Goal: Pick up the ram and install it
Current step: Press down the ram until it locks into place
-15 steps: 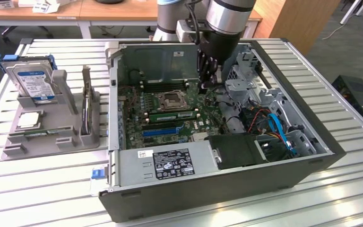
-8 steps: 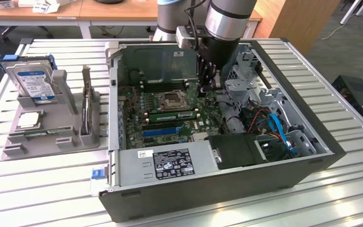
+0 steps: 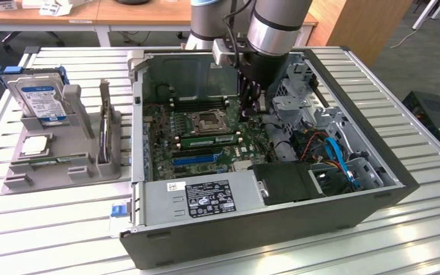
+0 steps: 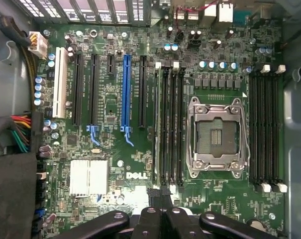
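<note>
Across the middle of the slatted metal table (image 3: 403, 240) lies an open computer case (image 3: 281, 229), its side panel off, reaching close to the table's edge on the exterior view's right. From the table's far edge the Universal Robots arm (image 3: 277, 26) reaches down into the case.

Near the table's edge on the exterior view's left, just beside the case, sits a grey parts holder (image 3: 59, 177). A hard drive (image 3: 40, 100) stands upright in the holder's far end, and a square silver processor chip (image 3: 35, 146) lies flat nearer its front.

Inside the case, a power supply (image 3: 204, 197) fills the near side and the green motherboard (image 4: 230, 199) covers the floor. The empty CPU socket (image 4: 217, 134) sits between two banks of long black memory slots.

The ram (image 3: 208, 139), a green stick with dark chips, stands on edge in the bank between the socket and the blue expansion slot (image 4: 126, 92). Whether it is fully seated I cannot tell.

The gripper (image 4: 161, 194) hangs over one end of that bank, by the Dell logo. Its jaws are pressed together with nothing between them; whether the tips touch the ram I cannot tell.
</note>
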Robot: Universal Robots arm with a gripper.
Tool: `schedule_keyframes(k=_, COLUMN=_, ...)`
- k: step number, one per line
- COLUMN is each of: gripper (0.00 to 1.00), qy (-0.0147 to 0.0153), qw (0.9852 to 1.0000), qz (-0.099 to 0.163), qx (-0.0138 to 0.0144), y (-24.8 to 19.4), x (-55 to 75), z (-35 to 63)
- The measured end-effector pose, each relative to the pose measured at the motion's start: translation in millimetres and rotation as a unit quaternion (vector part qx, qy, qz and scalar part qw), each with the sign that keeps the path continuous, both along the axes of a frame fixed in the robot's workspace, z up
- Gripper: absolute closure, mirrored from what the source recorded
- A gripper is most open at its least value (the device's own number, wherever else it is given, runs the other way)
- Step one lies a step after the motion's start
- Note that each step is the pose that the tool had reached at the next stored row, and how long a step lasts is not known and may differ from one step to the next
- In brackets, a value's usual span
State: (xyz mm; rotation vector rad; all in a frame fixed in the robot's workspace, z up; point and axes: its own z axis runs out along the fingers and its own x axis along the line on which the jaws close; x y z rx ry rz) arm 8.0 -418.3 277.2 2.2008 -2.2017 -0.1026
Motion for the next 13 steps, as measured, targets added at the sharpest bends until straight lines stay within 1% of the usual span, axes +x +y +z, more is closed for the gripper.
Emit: schedule_keyframes(k=13, gripper=0.89, qy=0.0, qw=1.0, qz=0.0, qx=0.0001, y=-0.9, x=0.0, z=-17.0)
